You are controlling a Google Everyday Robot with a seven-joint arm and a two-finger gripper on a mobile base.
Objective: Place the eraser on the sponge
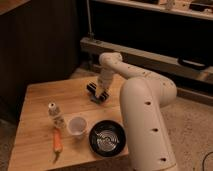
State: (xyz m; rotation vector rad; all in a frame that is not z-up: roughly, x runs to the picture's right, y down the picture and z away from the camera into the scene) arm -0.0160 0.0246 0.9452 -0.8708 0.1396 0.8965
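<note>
My gripper (pixel 101 93) hangs low over the back middle of the wooden table (pixel 35 100), at the end of the white arm (pixel 140 95). A dark, narrow block, the eraser (pixel 92 88), lies right at the gripper's left side, touching or nearly touching it. Whether the gripper holds it does not show. The sponge is hidden; it may lie under the gripper and the eraser.
On the table's front half stand a small white bottle (pixel 52 111), a translucent white cup (pixel 76 125) and a round black bowl (pixel 107 137). An orange carrot-like piece (pixel 57 141) lies near the front left edge. Dark shelving stands behind the table.
</note>
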